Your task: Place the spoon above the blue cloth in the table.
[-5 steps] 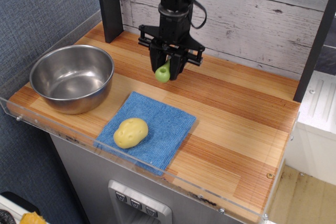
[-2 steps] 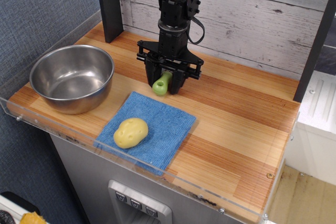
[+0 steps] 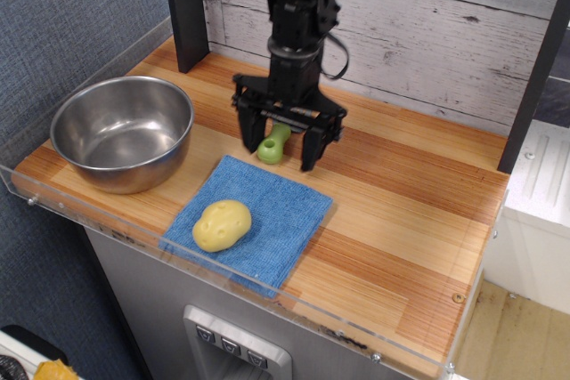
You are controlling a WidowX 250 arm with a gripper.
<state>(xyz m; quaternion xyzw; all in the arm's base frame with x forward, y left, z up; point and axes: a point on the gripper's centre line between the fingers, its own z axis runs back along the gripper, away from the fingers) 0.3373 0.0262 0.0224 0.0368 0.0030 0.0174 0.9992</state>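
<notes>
The spoon (image 3: 273, 144) lies on the wooden table (image 3: 401, 184) just beyond the far edge of the blue cloth (image 3: 254, 220). Only its lime-green handle shows; its grey head is hidden behind the gripper. My black gripper (image 3: 279, 147) points down over the spoon with its jaws spread wide, one finger on each side of the handle and not clamping it. The cloth lies flat near the table's front edge.
A yellow toy potato (image 3: 221, 224) sits on the cloth's left part. A steel bowl (image 3: 123, 131) stands at the left. A black post (image 3: 187, 11) rises at the back left. A clear acrylic rim (image 3: 223, 287) runs along the front edge.
The gripper came down with the spoon, then opened its jaws. The spoon went from held above the table to lying on it just beyond the cloth.
</notes>
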